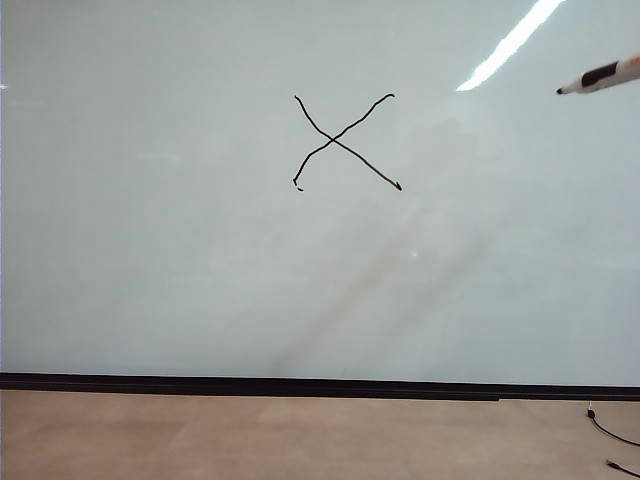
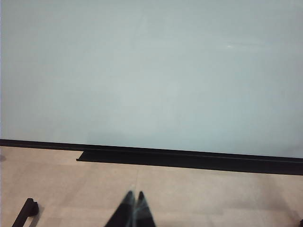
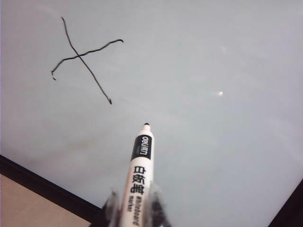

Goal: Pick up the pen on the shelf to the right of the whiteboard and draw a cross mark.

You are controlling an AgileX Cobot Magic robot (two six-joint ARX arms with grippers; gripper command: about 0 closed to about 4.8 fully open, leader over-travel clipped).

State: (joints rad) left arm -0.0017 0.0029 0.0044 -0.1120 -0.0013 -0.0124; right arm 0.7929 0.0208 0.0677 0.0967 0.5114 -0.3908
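1. Exterior view: the cross (image 1: 343, 141), two wavy black strokes, stands complete on the upper middle of the whiteboard (image 1: 200, 280). The pen (image 1: 601, 76) pokes in at the right edge, level with the top of the cross and well to its right, its black tip pointing left and slightly down, with bare board between tip and strokes. Neither gripper shows here; only the pen's front part is in sight. A black strip runs along the board's lower edge above the tan floor (image 1: 250, 435), where a thin black cable (image 1: 608, 430) lies at lower right.

2. Left wrist view: the left gripper (image 2: 134, 196) sits low in front of the floor (image 2: 213, 198), its two dark fingertips pressed together and holding nothing. Ahead of it the board (image 2: 151, 71) is blank in this view, the black strip beneath it. No pen or cross appears here.

3. Right wrist view: the right gripper (image 3: 133, 208) pinches the pen (image 3: 138, 175) by its white barrel, a blurred finger (image 3: 112, 205) on either side. The barrel runs straight out from between the fingers, black tip farthest from the gripper. The tip is near the board (image 3: 227, 142), but whether it touches cannot be told. The cross (image 3: 84, 59) lies beyond the tip and off to one side, apart from it.
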